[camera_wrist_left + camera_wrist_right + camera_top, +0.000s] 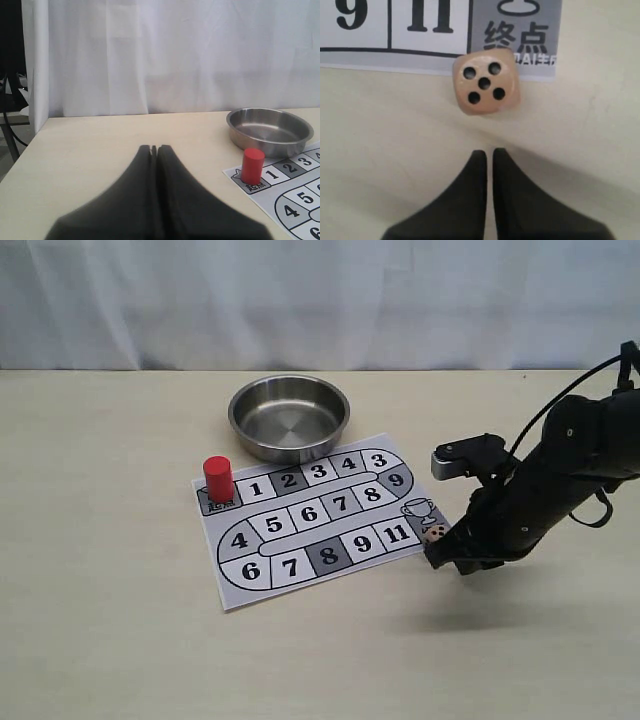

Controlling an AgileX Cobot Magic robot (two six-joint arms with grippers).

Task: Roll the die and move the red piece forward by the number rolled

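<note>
Plainly, the pale round-cornered die [486, 83] shows five pips — right pincer [489, 154] and left pincer [154, 149] both pressed together, empty

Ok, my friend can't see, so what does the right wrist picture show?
A pale die showing five black dots lies on the table at the edge of the game board, by the grey square beside 11. The right gripper, fingers nearly together and empty, points at it.

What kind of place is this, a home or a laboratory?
Probably a robot test bench: a plain pale table, a white curtain as backdrop, and a printed game board laid out.
</note>
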